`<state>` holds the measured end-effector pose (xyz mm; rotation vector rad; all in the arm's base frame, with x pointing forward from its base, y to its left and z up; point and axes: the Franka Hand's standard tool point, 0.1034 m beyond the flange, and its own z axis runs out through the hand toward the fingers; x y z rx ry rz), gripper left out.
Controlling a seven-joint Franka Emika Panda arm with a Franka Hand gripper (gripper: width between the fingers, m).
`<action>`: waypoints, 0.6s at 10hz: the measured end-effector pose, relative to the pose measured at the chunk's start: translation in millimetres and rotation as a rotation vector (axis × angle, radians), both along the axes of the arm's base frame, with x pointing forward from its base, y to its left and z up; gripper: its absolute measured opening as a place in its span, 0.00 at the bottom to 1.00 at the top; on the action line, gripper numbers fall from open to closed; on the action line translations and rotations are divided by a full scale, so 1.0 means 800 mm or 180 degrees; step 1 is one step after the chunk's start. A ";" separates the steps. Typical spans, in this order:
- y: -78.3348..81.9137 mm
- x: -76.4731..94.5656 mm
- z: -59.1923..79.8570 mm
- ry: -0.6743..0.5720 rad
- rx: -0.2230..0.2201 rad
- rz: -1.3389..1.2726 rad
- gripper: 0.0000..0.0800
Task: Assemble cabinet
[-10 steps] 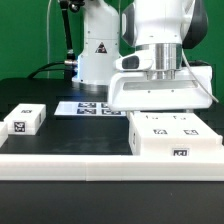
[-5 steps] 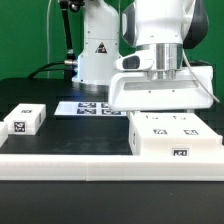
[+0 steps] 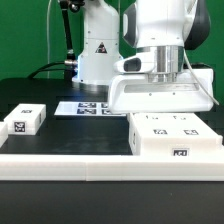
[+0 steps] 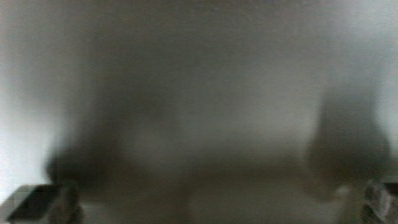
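My gripper (image 3: 160, 76) hangs over the right half of the table and has a wide white hand body. This body sits tilted just above and behind the large white tagged box (image 3: 175, 138). In the wrist view the two fingertips (image 4: 39, 203) stand far apart at the frame's corners. A blurred grey-white surface (image 4: 199, 110) fills everything between them, very close to the lens. A small white tagged block (image 3: 25, 120) lies at the exterior view's left.
The marker board (image 3: 88, 106) lies flat behind the block, in front of the robot's white base (image 3: 98, 50). A long white rail (image 3: 100, 162) edges the table's near side.
The gripper has hardly moved. The box and the block have not moved.
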<state>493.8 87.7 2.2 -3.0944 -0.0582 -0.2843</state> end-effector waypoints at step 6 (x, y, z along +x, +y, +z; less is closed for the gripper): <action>-0.001 0.001 0.000 -0.0001 -0.0003 0.0001 0.53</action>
